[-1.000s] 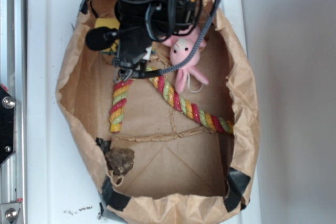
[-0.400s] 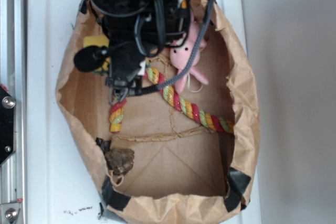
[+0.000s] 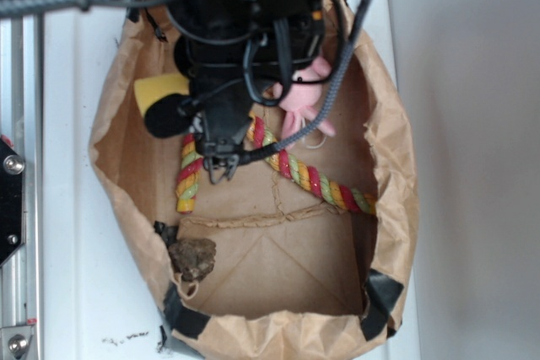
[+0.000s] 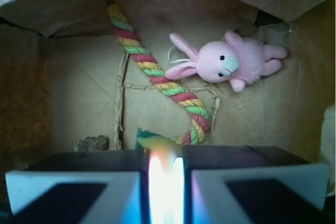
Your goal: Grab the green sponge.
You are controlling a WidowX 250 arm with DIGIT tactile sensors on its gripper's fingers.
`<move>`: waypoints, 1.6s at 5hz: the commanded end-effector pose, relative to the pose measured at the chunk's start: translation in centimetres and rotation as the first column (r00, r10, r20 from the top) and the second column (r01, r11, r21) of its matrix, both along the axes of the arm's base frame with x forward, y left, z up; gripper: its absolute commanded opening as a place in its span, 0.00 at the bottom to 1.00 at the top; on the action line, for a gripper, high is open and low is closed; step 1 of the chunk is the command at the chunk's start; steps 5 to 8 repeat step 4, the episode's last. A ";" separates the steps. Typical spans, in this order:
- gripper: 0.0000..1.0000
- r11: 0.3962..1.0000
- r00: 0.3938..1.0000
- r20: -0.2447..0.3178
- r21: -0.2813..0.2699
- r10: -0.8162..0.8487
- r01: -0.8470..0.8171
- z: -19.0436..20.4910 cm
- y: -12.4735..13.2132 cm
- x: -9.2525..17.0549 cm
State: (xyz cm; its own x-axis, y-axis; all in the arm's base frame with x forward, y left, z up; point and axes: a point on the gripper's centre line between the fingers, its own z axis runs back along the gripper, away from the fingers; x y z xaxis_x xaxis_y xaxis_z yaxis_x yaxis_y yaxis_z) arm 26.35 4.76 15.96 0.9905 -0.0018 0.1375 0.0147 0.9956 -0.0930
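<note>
In the wrist view my gripper [image 4: 165,182] has its two fingers close together on the green sponge [image 4: 156,142]. The sponge's yellow foam glows bright between them and its dark green edge sticks out past the tips. In the exterior view the sponge [image 3: 159,88] shows as a yellow patch at the left of the black arm [image 3: 228,65], held above the floor of the paper bag. The arm hides my fingertips there.
The brown paper bag [image 3: 396,174] walls in everything. On its floor lie a pink plush bunny [image 3: 299,103] [image 4: 226,61], a red-yellow-green rope toy [image 3: 312,179] [image 4: 157,74] and a brown lump [image 3: 192,257] [image 4: 92,142] near the front left corner.
The arm has moved from the bag's back toward its middle. The yellow sponge has travelled with it, away from the back left corner.
</note>
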 end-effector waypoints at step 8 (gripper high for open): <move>0.00 0.996 0.994 0.108 0.094 -0.012 0.002 1.1 -3.5 2.0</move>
